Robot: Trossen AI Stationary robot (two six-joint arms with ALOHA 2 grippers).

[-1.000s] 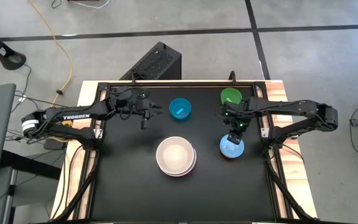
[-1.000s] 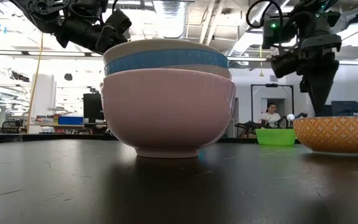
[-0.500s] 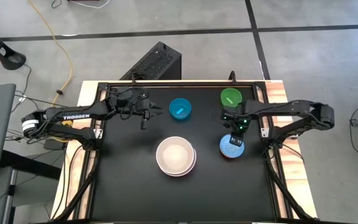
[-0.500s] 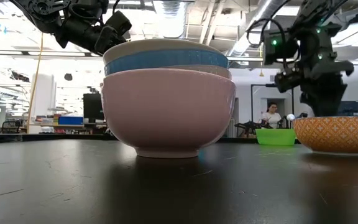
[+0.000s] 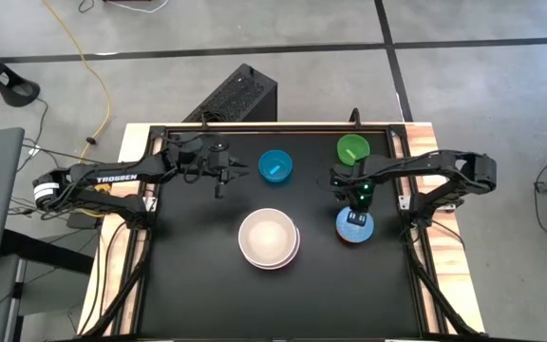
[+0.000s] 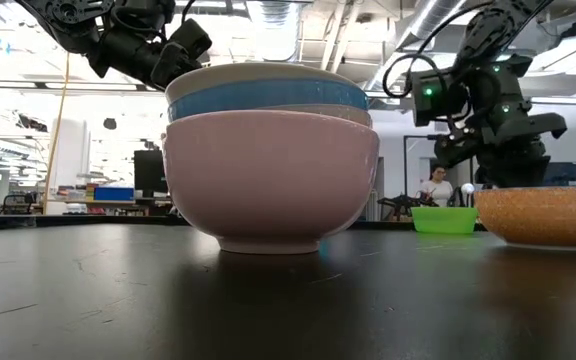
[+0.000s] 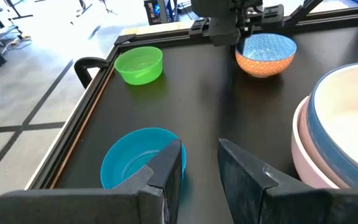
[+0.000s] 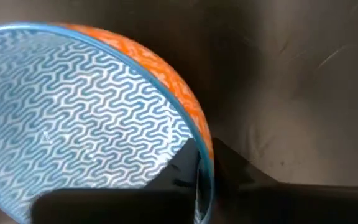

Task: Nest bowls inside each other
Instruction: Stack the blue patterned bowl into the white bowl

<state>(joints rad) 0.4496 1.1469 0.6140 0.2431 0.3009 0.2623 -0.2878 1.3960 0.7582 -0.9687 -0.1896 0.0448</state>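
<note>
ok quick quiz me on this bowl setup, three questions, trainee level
1. True or false: the green bowl stands apart from the stack.
2. The right gripper has its jaws either side of which bowl's rim? a) the green bowl, b) the patterned bowl, c) the pink bowl.
3. Fill in: the left gripper waits with open jaws, and the single bowl nearest it is ___.

Key: 1 true. 2 b. 3 blue.
</note>
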